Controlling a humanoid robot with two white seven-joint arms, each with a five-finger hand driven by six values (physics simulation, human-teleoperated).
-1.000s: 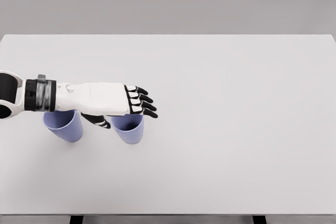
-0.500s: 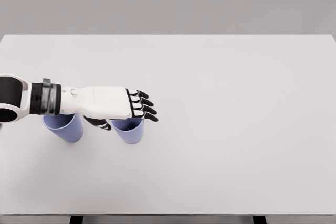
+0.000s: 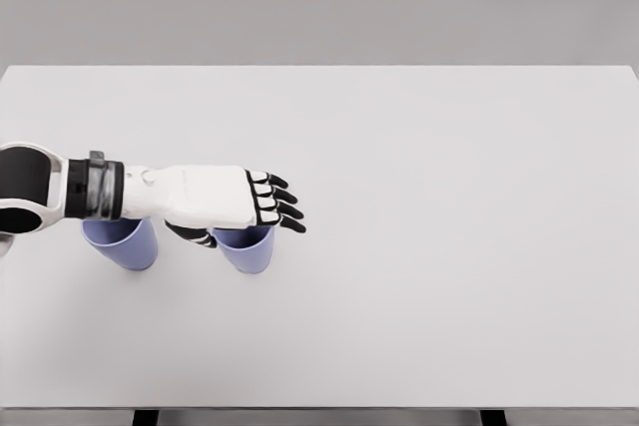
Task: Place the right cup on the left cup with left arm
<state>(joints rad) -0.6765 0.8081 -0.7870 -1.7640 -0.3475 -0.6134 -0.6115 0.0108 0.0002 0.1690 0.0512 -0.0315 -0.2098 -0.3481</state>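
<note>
1. Head view: my left robot hand [image 3: 225,205] hovers over the right cup [image 3: 246,247], fingers spread, gripping nothing; both cups stand on the bench [image 3: 449,246], the left cup [image 3: 125,242] just beside.
2. I'm reaching; next I'd lower and close around the rim.

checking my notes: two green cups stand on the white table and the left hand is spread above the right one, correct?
Not quite: the cups are lavender blue, not green. The head view shows the left cup and the right cup standing on the white table, with the left hand spread above the right one, fingers open and holding nothing.
</note>
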